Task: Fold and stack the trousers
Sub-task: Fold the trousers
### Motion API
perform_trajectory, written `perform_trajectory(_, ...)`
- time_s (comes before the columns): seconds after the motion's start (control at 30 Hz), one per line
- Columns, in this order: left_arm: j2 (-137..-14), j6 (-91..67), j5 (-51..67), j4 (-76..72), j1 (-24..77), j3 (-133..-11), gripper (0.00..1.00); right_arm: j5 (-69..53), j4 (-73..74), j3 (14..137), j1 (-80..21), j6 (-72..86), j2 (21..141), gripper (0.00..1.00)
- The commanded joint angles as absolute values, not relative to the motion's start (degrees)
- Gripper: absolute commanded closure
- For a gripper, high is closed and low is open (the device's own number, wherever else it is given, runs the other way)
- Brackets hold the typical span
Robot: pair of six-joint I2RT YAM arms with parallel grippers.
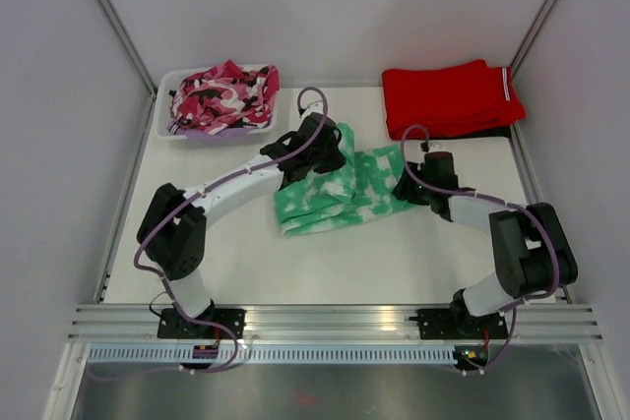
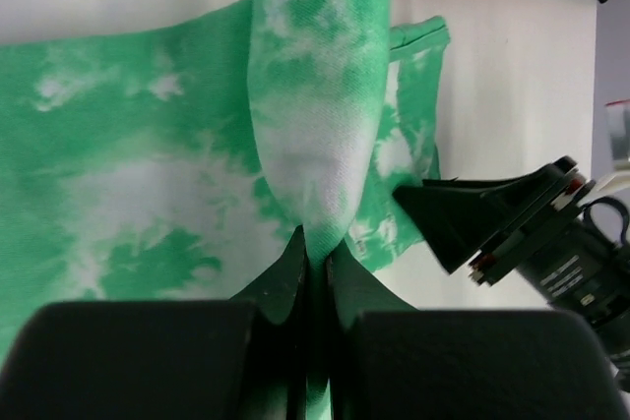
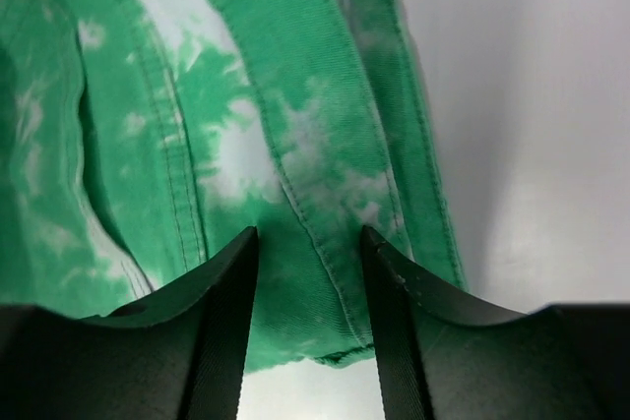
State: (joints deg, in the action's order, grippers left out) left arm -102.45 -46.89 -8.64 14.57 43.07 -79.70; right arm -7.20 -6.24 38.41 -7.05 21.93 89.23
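The trousers [image 1: 340, 194], mint green with white blotches, lie partly folded in the middle of the table. My left gripper [image 1: 320, 154] is about midway across them. In the left wrist view this left gripper [image 2: 315, 243] is shut on a raised fold of the trousers [image 2: 315, 86], which rises in a ridge above the flat cloth. My right gripper [image 1: 402, 189] is at their right edge. In the right wrist view the right gripper [image 3: 308, 233] is open, its fingers [image 3: 231, 292] standing on either side of a seamed hem of the trousers [image 3: 295, 145].
A white bin [image 1: 165, 127] at the back left holds a pink, black and white camouflage garment [image 1: 224, 93]. Folded red trousers [image 1: 448, 97] lie at the back right. The right arm's wrist [image 2: 522, 228] shows close beside the green cloth. Booth walls enclose the table.
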Motion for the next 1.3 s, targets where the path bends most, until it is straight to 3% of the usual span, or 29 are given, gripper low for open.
perform_trajectory(0.0, -94.8, -40.5, -7.1, 15.9, 41.1, -77.4, 0.98, -7.6, -6.1, 33.1, -17.5, 29.6, 86.2, 0.48)
perform_trajectory(0.23, -84.6, -35.7, -9.5, 26.7, 40.9, -74.5, 0.98, -0.4, -9.5, 25.2, -30.7, 43.1, 81.3, 0.55)
perform_trajectory(0.37, -81.9, -40.2, -6.5, 24.5, 41.2, -70.2, 0.98, 2.0, -11.1, 24.0, -35.3, 47.1, 78.8, 0.57)
perform_trajectory(0.47, -84.1, -43.2, -4.0, 21.3, 43.1, -68.4, 0.98, 2.0, -11.3, 25.0, -36.6, 46.4, 79.7, 0.59)
perform_trajectory(0.73, -97.7, -51.2, -9.1, 20.7, 51.8, -80.2, 0.98, 4.4, -8.2, 25.5, -37.4, 48.1, 80.7, 0.66)
perform_trajectory(0.97, -103.6, -58.7, -13.4, 20.7, 54.1, -80.0, 0.98, 19.7, 16.1, 31.5, -37.3, 53.1, 68.0, 0.38)
perform_trajectory(1.27, -109.1, -64.9, -15.0, 18.9, 55.4, -80.2, 0.97, 29.9, 34.2, 38.3, -35.9, 53.4, 52.0, 0.32)
